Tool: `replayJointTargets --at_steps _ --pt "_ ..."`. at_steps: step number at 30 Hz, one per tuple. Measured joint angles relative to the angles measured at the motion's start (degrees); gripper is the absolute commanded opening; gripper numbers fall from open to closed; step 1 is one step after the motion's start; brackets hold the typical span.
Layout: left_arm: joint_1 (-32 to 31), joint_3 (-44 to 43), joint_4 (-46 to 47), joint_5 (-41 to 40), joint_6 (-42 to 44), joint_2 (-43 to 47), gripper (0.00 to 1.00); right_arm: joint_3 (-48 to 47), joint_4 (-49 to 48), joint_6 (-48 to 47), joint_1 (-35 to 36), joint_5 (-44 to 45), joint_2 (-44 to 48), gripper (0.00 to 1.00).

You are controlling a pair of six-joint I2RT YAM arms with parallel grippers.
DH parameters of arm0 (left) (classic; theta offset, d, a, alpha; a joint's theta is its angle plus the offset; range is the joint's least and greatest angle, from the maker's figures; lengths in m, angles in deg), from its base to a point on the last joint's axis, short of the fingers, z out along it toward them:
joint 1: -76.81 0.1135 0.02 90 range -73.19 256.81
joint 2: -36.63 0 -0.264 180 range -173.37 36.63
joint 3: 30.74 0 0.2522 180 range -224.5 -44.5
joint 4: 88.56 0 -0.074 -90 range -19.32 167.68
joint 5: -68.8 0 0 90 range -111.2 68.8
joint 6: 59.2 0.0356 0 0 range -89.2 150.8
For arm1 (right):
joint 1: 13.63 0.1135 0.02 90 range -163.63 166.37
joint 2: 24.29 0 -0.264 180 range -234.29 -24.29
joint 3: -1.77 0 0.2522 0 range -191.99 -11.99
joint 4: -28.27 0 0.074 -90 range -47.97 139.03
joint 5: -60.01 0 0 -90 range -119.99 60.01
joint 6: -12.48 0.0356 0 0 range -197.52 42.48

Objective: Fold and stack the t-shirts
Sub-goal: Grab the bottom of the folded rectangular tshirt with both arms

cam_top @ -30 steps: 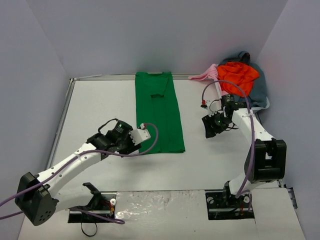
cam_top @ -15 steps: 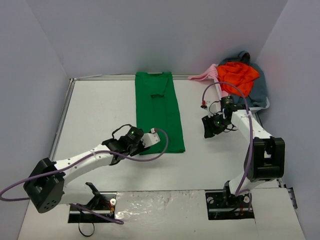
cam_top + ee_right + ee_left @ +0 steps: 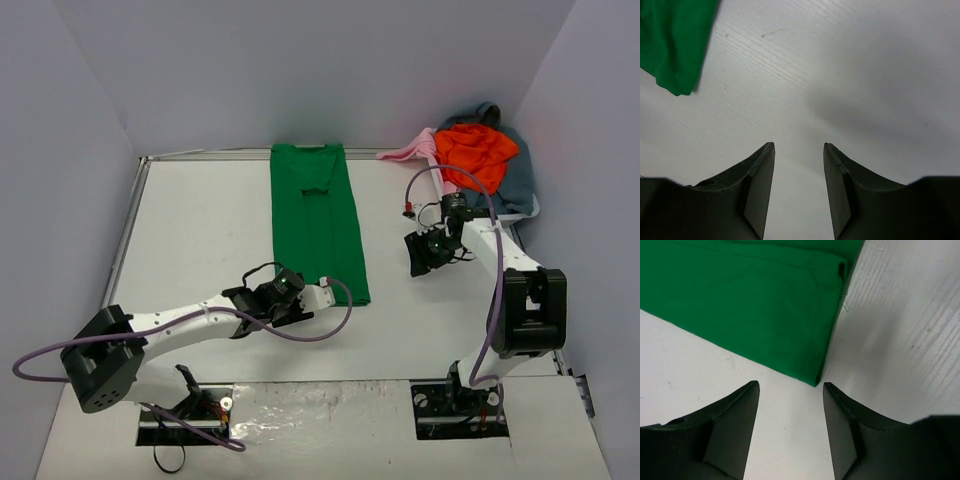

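smooth green t-shirt (image 3: 318,225) folded long (narrow strip)

nothing readable in any view: no text, label, brand name, number or sign legible near or far, left or right.

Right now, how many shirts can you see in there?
4. A green shirt lies flat, folded long, mid-table. An orange-red shirt, a pink shirt and a grey-blue shirt are heaped in the far right corner; that heap may hide more.
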Motion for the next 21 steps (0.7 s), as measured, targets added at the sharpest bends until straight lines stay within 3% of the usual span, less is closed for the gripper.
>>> replayJointTargets --at_steps 6,21 --pt "-0.3 1.1 0.0 0.0 0.1 -2.2 0.56 0.0 -0.3 0.2 0.0 0.4 -0.9 0.40" --pt "-0.4 0.5 1.5 -2.6 0.3 -8.3 0.47 0.0 -0.3 0.2 0.0 1.6 -1.4 0.40"
